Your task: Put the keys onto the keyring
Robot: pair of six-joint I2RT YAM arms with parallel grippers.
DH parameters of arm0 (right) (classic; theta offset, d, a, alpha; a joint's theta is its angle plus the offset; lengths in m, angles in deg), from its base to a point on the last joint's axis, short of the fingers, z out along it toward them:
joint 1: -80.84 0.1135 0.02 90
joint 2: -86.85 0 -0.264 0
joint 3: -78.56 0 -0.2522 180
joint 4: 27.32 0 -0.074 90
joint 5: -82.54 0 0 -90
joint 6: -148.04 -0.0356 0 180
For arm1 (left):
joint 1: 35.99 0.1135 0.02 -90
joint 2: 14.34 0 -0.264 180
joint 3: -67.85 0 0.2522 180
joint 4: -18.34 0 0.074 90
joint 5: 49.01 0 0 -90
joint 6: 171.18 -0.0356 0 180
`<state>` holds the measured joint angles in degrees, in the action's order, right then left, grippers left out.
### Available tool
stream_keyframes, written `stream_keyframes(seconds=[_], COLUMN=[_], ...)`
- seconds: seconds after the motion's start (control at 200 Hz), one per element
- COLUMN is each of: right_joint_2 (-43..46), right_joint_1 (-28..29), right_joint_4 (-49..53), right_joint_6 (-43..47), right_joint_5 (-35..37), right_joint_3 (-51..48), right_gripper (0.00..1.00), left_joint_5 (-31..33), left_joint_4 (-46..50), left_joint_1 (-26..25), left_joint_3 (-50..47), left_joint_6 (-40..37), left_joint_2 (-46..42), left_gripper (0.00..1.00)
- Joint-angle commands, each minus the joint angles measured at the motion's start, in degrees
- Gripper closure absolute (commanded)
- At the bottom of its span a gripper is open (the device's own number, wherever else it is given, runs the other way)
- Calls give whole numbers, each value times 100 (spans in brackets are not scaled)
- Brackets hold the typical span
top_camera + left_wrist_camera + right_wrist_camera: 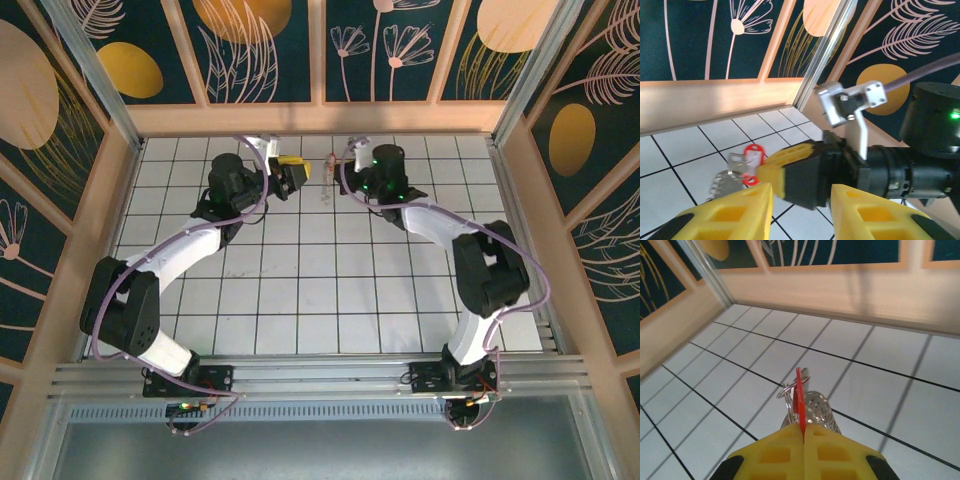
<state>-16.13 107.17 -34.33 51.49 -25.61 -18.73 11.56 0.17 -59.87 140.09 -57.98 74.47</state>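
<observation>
The right tool (803, 432) is clenched, its yellow fingers pinching the small red-headed key (799, 390) edge-on by its plastic head. The pale silver oval keyring (816, 407), with its bumpy chain strip, sits against the key just ahead of the fingertips. The left tool (802, 202) stands partly parted, grasping nothing, close beside the right one. Below lies a white tiled worktop (880, 370) with dark grid lines. At its far edge are a wooden rail (850, 290) and dark flower-painted wall panels (690, 40).

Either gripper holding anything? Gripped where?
Right gripper is shut on the key, pinching the near end of its red head edge-on between the fingertips. Left gripper is open, holding nothing.
</observation>
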Motion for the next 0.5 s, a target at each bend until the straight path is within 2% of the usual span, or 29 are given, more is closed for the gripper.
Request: stream_keyframes(seconds=[0.0, 0.165, 0.495], right_joint_2=[-249, -456, -253], right_joint_1=[93, 92, 39], right_joint_4=[-317, -384, -770], right_joint_6=[-224, -247, -494], right_joint_5=[-172, -6, 403], right_joint_3=[447, 194, -1275], right_gripper=[100, 100, 100], left_joint_5=[125, 153, -42], left_joint_4=[-45, 19, -33], left_joint_1=[59, 59, 59], left_joint_3=[-55, -67, 41], left_joint_6=[-90, -113, 54], left_joint_2=[-254, -306, -124], left_gripper=[64, 63, 64])
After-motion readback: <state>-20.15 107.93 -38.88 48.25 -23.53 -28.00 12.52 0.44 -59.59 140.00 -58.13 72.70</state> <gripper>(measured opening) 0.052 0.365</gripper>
